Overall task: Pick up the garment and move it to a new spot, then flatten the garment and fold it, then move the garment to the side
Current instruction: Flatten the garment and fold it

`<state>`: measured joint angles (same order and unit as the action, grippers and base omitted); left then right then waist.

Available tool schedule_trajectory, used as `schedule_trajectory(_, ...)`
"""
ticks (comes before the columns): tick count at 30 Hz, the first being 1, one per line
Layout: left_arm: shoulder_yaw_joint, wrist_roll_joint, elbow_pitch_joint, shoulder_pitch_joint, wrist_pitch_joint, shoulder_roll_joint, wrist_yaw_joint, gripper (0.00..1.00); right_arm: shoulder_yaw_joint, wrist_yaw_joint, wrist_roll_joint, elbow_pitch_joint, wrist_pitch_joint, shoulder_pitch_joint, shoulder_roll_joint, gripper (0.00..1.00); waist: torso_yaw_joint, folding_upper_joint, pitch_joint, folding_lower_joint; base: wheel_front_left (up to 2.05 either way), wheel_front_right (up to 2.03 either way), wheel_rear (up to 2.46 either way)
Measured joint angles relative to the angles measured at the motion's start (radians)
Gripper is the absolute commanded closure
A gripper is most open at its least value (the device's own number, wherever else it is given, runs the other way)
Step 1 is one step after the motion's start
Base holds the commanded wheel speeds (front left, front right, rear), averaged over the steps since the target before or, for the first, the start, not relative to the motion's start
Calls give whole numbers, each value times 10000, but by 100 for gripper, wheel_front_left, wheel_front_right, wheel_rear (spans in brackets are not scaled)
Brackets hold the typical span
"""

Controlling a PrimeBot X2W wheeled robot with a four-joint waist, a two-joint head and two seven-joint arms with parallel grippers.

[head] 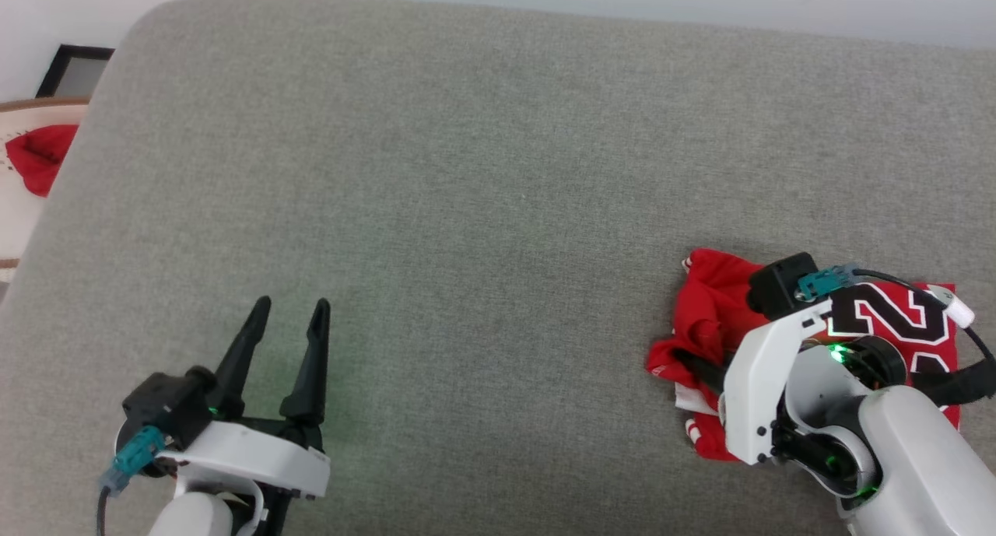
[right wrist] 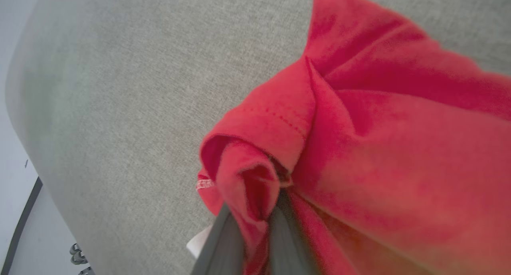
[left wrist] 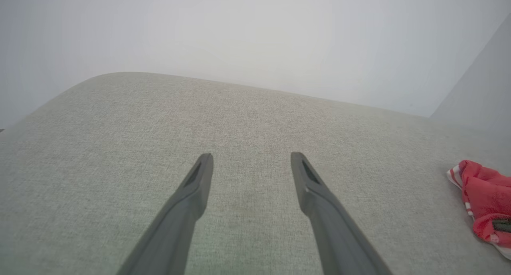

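the shirt (head: 704, 310) lies bunched on the right side of the grey cushion (head: 498, 170), numerals up. my right gripper (right wrist: 255, 211) is clenched on a red fold at its edge, wrist bent down over it. i judge this a release step, the right jaws just starting to open. the left gripper (head: 290, 306) hovers well apart, jaws spread.
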<state>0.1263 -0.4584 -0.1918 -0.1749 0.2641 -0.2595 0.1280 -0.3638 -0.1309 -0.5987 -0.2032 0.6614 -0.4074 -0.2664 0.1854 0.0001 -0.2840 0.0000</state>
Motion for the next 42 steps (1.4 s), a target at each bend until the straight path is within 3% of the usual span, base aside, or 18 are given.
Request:
schedule_trajectory(2, -4, -2, -17, -55, 0, -4, 0, 0, -257, 0, -21, -201, -184, -155, -13, 100, -32, 0, 13, 0, 0, 0, 0)
schedule_trajectory(3, -15, -4, -40, -50, 0, -12, 0, 0, -362, 0, -90, -270, -288, -213, 0, 91, -56, 0, 28, 0, 0, 0, 0)
schedule_trajectory(4, -31, -4, -61, -47, 0, -21, 0, 0, -464, 0, -130, -313, -370, -262, -12, 74, -84, 0, 49, 0, 0, 0, 0)
schedule_trajectory(5, -48, -10, -79, -44, 0, -36, 0, 0, -585, 0, -171, -320, -449, -306, -46, 42, -109, 0, 81, 0, 0, 0, 0)
schedule_trajectory(6, -63, -13, -88, -35, 0, -52, 0, 0, -717, 0, -215, -267, -556, -328, -86, 2, -135, 0, 119, 0, 0, 0, 0)
schedule_trajectory(17, -370, -13, -102, 407, 0, -134, 0, 0, -926, 0, -976, 1243, -1570, -20, -1384, 0, -739, 0, 668, 0, 0, 0, 0)
schedule_trajectory(26, -288, -109, -349, 556, 0, -184, 0, 0, -245, 0, -1417, 1093, -3896, 519, -2180, 0, -1399, 0, 1164, 0, 0, 0, 0)
schedule_trajectory(30, -337, -174, -460, 550, 0, -132, 0, 0, 100, 4, -1009, 328, -5465, 771, -2061, 0, -1643, 0, 1292, 0, 0, 0, 0)
schedule_trajectory(36, -453, -67, -644, 557, 0, 12, 0, 0, 627, 4, -437, -1011, -7605, 1087, -1392, 0, -1790, -1, 1439, 0, 0, 0, 0)
schedule_trajectory(42, -742, 309, -589, 914, 0, 140, 0, 0, 1007, 4, -82, -1601, -8679, 1359, -922, 0, -1804, 0, 1686, 0, 0, 0, 0)
